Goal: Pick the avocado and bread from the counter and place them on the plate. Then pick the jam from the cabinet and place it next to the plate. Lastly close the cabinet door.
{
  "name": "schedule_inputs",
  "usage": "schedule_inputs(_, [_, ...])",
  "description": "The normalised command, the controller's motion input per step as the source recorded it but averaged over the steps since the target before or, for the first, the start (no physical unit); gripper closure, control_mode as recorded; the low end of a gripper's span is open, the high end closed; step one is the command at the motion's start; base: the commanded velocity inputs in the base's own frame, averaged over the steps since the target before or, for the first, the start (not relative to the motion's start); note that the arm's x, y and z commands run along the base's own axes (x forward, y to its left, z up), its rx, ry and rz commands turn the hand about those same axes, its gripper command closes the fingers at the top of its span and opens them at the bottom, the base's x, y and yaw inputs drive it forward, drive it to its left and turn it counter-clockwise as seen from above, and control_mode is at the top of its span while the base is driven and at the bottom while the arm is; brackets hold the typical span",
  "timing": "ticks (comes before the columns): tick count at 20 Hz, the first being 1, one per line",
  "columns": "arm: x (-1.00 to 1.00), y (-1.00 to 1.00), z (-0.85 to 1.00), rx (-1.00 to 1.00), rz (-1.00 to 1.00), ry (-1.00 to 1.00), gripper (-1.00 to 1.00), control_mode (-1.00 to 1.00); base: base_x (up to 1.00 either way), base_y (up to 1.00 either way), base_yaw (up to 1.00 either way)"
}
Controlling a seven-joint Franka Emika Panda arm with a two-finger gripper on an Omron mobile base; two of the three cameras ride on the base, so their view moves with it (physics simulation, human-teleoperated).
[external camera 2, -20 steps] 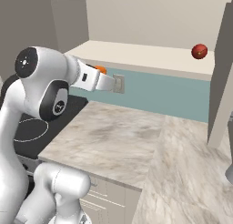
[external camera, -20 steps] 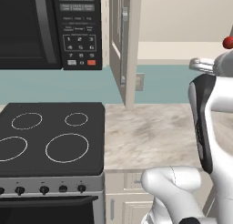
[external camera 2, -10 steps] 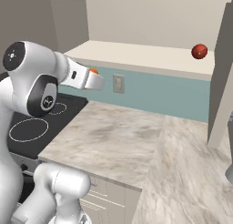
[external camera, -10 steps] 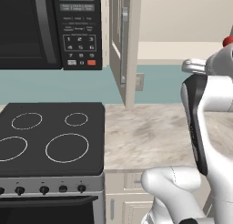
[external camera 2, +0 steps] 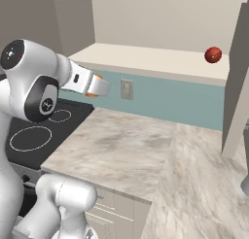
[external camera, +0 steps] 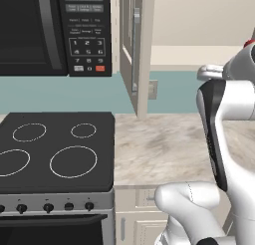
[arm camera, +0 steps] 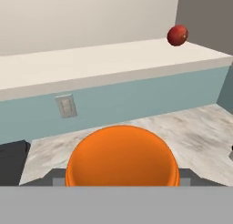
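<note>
An orange-coloured thing (arm camera: 122, 155) sits clamped between the jaws of the gripper (external camera 2: 98, 86), high above the counter (external camera 2: 146, 150). Being round, it could slip out and roll off.

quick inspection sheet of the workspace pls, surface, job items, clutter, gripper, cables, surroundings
surface: marble counter, bare where seen
job's things: orange-coloured thing in the gripper; cabinet door open; avocado and plate nothing seen
clutter: red fruit on the shelf of the cabinet
grippers: gripper shut on the orange-coloured thing, raised above the counter
cables: nothing seen
surroundings: stove, microwave, wall outlet
</note>
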Motion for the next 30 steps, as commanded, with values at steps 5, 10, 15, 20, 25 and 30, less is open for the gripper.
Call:
schedule_inputs(5, [-0.02,0.00,-0.15,0.00,0.00,0.04,1.00,-1.00,0.00,0.00,0.00])
schedule_inputs(10, [-0.11,0.00,-0.15,0.00,0.00,0.02,1.00,-1.00,0.00,0.00,0.00])
schedule_inputs(15, [-0.14,0.00,-0.09,0.00,0.00,0.00,1.00,1.00,-0.12,0.00,0.00])
schedule_inputs(20, [0.00,0.00,0.00,0.00,0.00,0.00,1.00,1.00,-0.42,0.04,0.00])
schedule_inputs(25, [0.00,0.00,0.00,0.00,0.00,0.00,1.00,1.00,-0.44,0.11,0.00])
schedule_inputs(30, [0.00,0.00,0.00,0.00,0.00,0.00,1.00,1.00,-0.38,0.23,0.00])
